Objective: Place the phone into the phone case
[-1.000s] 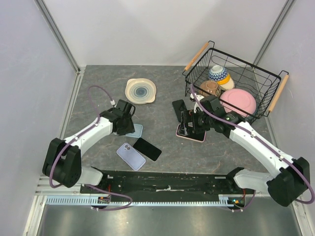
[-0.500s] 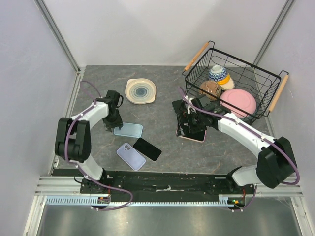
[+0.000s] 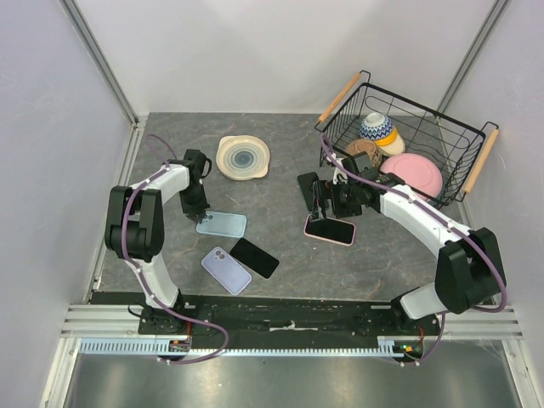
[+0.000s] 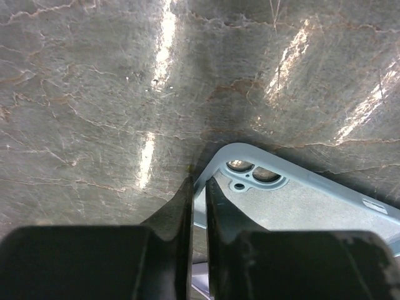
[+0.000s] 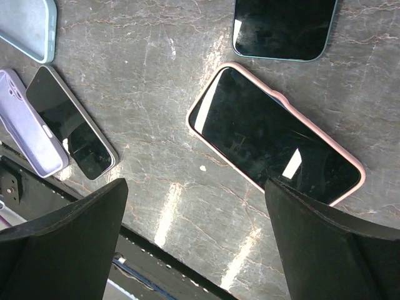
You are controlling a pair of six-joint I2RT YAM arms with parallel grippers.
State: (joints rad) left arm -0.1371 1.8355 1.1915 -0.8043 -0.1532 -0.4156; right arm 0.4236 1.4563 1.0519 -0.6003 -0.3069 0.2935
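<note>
Left claw [image 4: 199, 187] pinching the rim of the blue case [image 4: 300, 206] on the worktop [image 4: 94, 94], right claw [image 5: 197, 187] spread wide — above the pink-cased phone [image 5: 275, 134]

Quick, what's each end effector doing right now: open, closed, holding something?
Left end effector: closed on the rim of the light blue phone case.
Right end effector: open wide, holding nothing.

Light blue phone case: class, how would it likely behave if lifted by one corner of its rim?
Probably light: the light blue phone case is an empty, thin-walled shell. Likely to flex or droop, since the left gripper pinches only one corner rim. Its matte inside suggests little slipping.
</note>
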